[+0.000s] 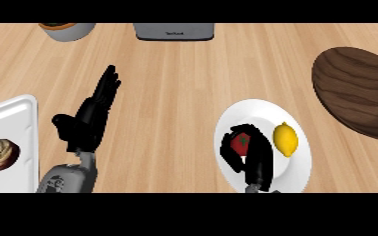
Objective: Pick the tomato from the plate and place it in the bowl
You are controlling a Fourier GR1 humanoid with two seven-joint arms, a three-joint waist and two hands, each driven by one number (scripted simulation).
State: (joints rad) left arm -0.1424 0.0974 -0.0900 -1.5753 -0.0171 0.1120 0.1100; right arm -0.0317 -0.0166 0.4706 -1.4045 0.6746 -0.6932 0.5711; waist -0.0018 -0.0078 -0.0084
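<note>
Right robot hand (251, 155) over the white plate (255, 111), fingers curled round the red tomato (241, 141) — tomato still on the plate, just beside a lemon (286, 139). Dark wooden bowl (351, 87) at the right edge of the desk (184, 75), near the plate but apart from it. Left robot hand (88, 115) open, fingers straight, holding nothing, beside a white tray (18, 115) at left. Grey appliance (174, 31) and a small pot (68, 30) along the far edge.

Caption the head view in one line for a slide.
Right hand curled round the tomato on the white plate, beside a lemon; wooden bowl waits at right.
</note>
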